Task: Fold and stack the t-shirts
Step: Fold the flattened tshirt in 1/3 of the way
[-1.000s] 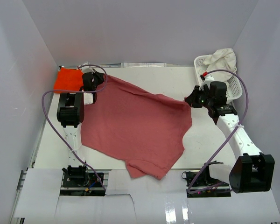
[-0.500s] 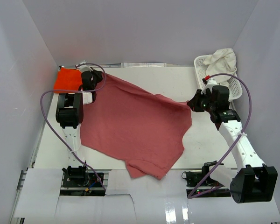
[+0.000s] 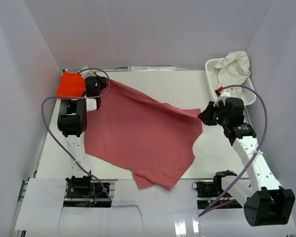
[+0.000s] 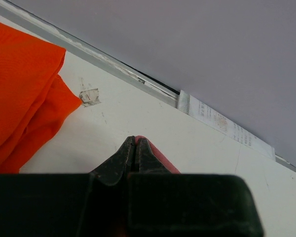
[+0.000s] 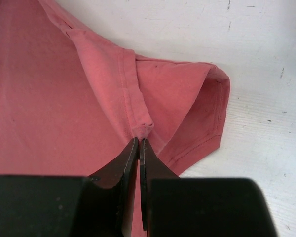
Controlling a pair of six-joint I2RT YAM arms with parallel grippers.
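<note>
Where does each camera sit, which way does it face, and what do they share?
Top external: above, behind the bases, looking down at the table; both arms show, left pincer and right pincer shut on the rose-red shirt.
Left wrist: on the left arm, facing the back wall past the orange shirt; pincer tips show.
Right wrist: on the right arm, facing down at the shirt's sleeve; pincer tips show.
Shared: the rose-red shirt, in all three.

T-shirts: 3. One dusty rose-red t-shirt (image 3: 143,138), one orange-red t-shirt (image 3: 70,85), one cream-white t-shirt (image 3: 235,64). White lattice basket (image 3: 209,74): 1. Robot arms: 2, namely left arm (image 3: 73,118) and right arm (image 3: 249,148). Table (image 3: 187,84): 1.
</note>
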